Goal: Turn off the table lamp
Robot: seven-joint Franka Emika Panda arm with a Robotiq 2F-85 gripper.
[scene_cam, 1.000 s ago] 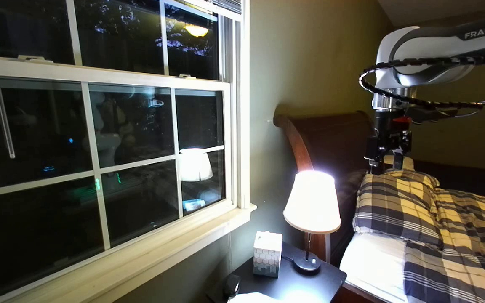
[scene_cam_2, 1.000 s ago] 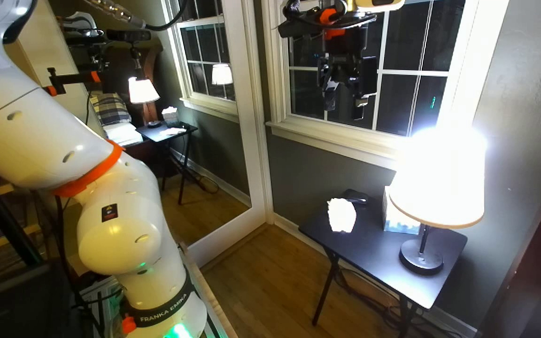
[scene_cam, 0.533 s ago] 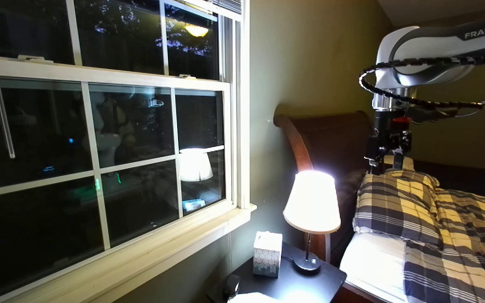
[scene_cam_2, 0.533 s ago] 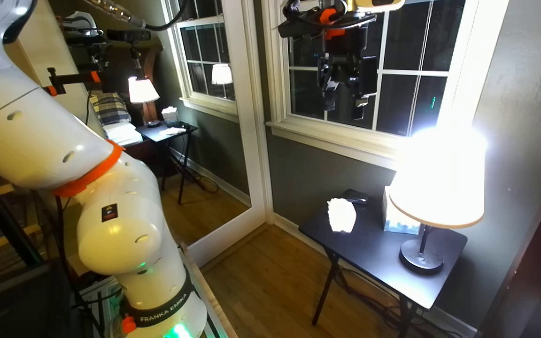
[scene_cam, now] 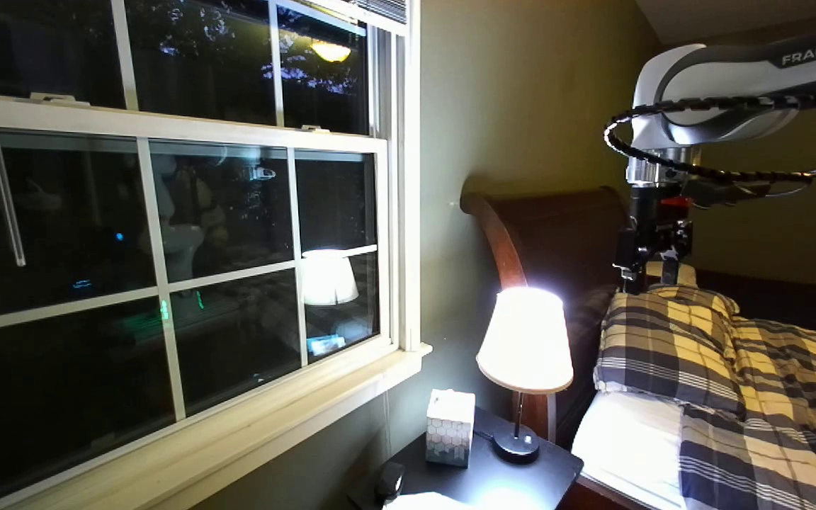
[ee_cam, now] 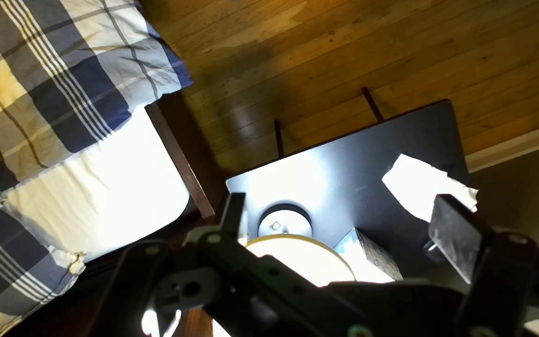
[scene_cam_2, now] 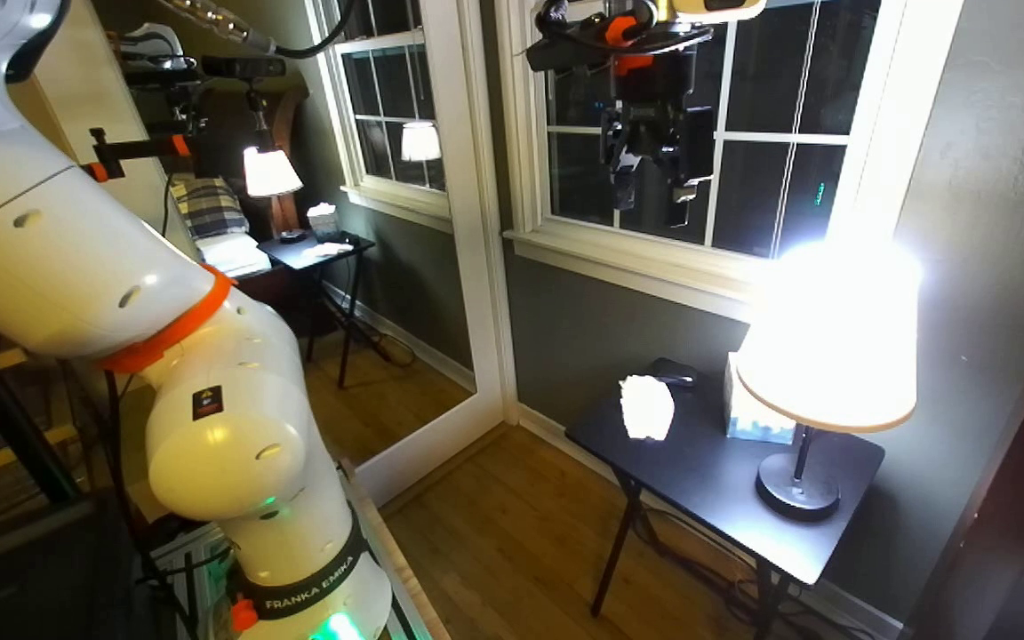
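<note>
Table lamp (scene_cam_2: 825,356): lit, upright, well apart from the gripper (ee_cam: 344,222), and in an exterior view appearing lower and off to one side of it. Fingers (ee_cam: 456,236) spread wide, tips pointing down in both exterior views. From the wrist, round base (ee_cam: 286,222) showing in the gap between the fingertips, nearer one than the other, with part of the shade (ee_cam: 307,257) visible past the gripper's dark linkage. Shade burnt out to near-white by glare (tan only along the lower rim). Under the base, black table (ee_cam: 367,178); on top, just beside the lamp, hexagon-patterned box (scene_cam: 450,428), then, farther along, crumpled-looking white object (scene_cam_2: 647,407) and small dark item (scene_cam_2: 674,372), too unclear to name. Close to one end of the table, bed (scene_cam: 627,432) with plaid bedding (scene_cam: 790,382) and brown headboard (scene_cam: 557,241). Past the table, window (scene_cam: 224,205) with dark panes and pale lamp reflection (scene_cam: 329,278). Below, plank floor (ee_cam: 307,61); well apart, tall mirror (scene_cam_2: 414,276) doubling lamp, table and bed.
</note>
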